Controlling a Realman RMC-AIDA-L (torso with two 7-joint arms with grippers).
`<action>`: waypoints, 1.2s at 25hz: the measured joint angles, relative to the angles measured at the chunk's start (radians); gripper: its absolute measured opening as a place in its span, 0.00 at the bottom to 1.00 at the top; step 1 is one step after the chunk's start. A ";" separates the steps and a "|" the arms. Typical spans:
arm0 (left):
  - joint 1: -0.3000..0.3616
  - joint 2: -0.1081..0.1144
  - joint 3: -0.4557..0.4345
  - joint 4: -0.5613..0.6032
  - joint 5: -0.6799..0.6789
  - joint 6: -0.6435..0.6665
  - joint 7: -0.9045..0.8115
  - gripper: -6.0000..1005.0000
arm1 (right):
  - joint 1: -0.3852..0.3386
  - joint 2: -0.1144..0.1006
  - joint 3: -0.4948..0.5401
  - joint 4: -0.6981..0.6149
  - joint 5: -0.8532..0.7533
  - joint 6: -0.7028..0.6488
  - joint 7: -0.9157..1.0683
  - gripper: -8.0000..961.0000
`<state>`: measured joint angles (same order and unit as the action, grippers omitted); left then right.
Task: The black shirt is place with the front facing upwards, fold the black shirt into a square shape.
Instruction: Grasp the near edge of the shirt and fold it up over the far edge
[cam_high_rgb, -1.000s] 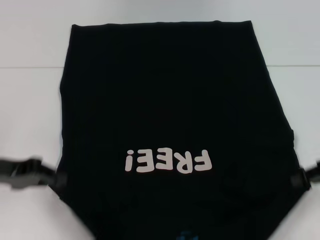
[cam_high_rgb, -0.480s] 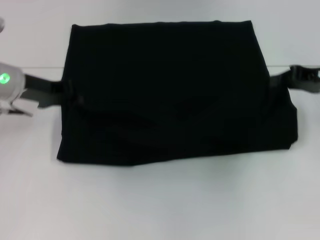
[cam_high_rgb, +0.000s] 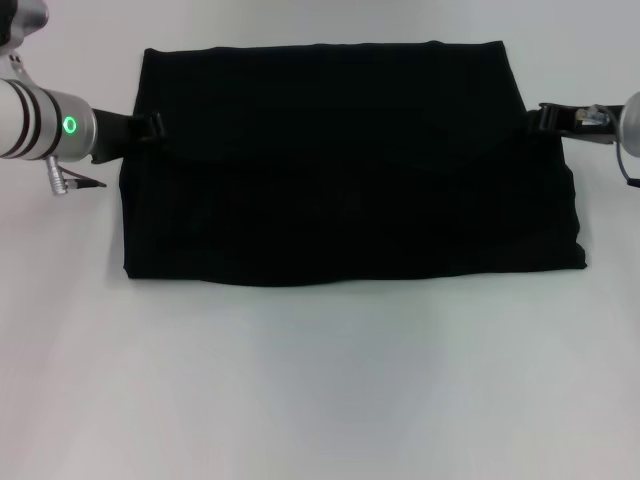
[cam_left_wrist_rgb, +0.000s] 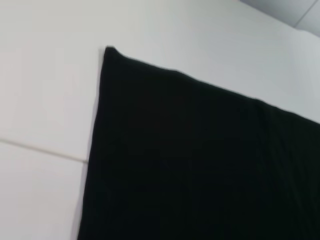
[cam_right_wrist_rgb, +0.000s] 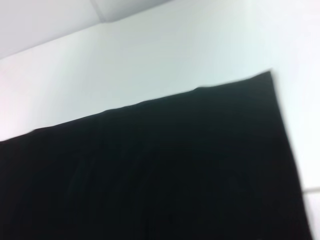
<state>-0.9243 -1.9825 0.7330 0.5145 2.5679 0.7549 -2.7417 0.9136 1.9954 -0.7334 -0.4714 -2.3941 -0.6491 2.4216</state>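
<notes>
Black shirt (cam_high_rgb: 350, 165) lay across the upper middle of the head view on the white table (cam_high_rgb: 320, 390), a wide, plain black rectangle with no lettering showing. A second earlier the white "FREE!" print faced up and the cloth ran down to the bottom edge of the frame; half a second earlier the near part had already been carried over the far part, and by this moment the doubled cloth was still being drawn over, its lower edge straighter and higher in the frame.

At the upper left of the frame the left gripper (cam_high_rgb: 150, 126) sat at the shirt's left edge, where the folded layer ended; whether its jaws were clenched on the cloth or released could not be told. At the upper right the right gripper (cam_high_rgb: 545, 120) sat likewise at the right edge, its jaws equally unreadable. Both wrist views showed only black cloth on the table, with a far corner of the shirt.

Judged from the shape, the lengthwise fold looked nearly done, but the bundle was wider than deep, so at least one more sideways fold seemed needed for a square.
</notes>
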 joint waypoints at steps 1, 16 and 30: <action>-0.002 -0.004 0.001 -0.001 0.000 -0.018 0.002 0.05 | 0.002 0.006 -0.018 0.002 0.000 0.030 -0.001 0.14; -0.056 -0.015 0.001 -0.049 0.002 -0.144 -0.003 0.06 | 0.061 0.012 -0.061 0.021 -0.003 0.179 -0.005 0.17; -0.055 -0.018 0.057 -0.050 0.001 -0.144 0.035 0.07 | 0.077 -0.004 -0.181 0.066 -0.007 0.187 -0.007 0.21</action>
<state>-0.9790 -2.0005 0.7902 0.4646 2.5691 0.6109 -2.7064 0.9903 1.9915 -0.9145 -0.4051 -2.4013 -0.4618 2.4144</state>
